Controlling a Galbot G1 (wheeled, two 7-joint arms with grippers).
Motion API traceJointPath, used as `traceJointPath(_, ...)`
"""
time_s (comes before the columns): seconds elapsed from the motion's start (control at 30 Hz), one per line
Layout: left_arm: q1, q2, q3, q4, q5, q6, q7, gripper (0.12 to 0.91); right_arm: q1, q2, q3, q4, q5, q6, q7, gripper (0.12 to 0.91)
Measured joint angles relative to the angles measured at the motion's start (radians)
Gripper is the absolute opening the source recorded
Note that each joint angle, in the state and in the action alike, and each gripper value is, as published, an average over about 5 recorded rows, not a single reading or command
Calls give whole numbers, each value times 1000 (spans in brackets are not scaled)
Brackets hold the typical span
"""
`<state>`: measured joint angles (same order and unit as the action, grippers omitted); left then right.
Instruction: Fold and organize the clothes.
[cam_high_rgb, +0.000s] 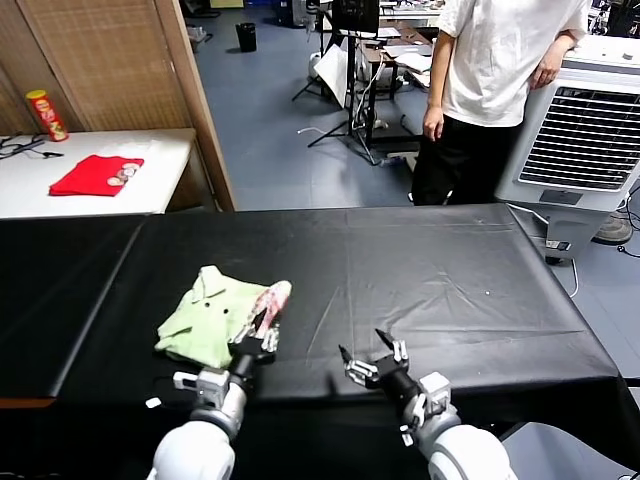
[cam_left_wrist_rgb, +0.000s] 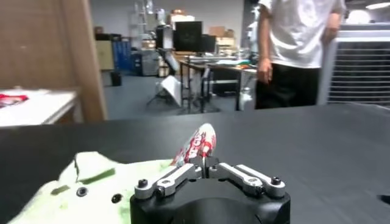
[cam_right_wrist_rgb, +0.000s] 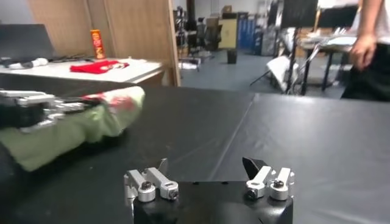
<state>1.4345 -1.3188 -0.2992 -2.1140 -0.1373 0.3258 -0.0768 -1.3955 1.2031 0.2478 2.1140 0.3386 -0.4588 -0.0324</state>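
**A:** T-shirt (cam_high_rgb: 210, 320) pinched at its near right corner. The left gripper (cam_high_rgb: 258, 335) has its fingers (cam_left_wrist_rgb: 204, 165) drawn together on the fold with the pinkish-red print, and that flap stands up just past the tips.

**B:** And the rest of the shirt?

**A:** It lies bunched and roughly folded, pale green, on the black table (cam_high_rgb: 450, 280), left of centre and near the front edge.

**B:** What about the other arm?

**A:** The right gripper (cam_high_rgb: 372, 355) is low over the black cover beside it, jaws spread wide, holding nothing and well clear of the shirt.

**B:** Farther out?

**A:** A red folded cloth (cam_high_rgb: 97, 174) lies on the white side table (cam_high_rgb: 160, 195) with a tall can (cam_high_rgb: 45, 113) behind it. A person in white (cam_high_rgb: 500, 60) stands beyond the far edge, next to an air cooler (cam_high_rgb: 585, 130).
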Motion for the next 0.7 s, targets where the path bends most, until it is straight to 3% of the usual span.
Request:
traceJointPath(0.13, 12, 13, -8, -19, 14, -52, 38, 660, 53, 13, -31, -28, 84, -34, 16, 798)
traceJointPath(0.23, 21, 33, -25, -30, 15, -81, 42, 768, 100, 33, -57, -57, 167, -50, 51, 798)
traceJointPath(0.5, 54, 42, -65, -31, 24, -126, 11, 798, 226, 129, -114, -175, 399, -76, 188, 798)
traceJointPath(0.7, 85, 38, -90, -43, 33, -148, 4, 798, 308, 197, -141, -289, 482, -80, 220, 790)
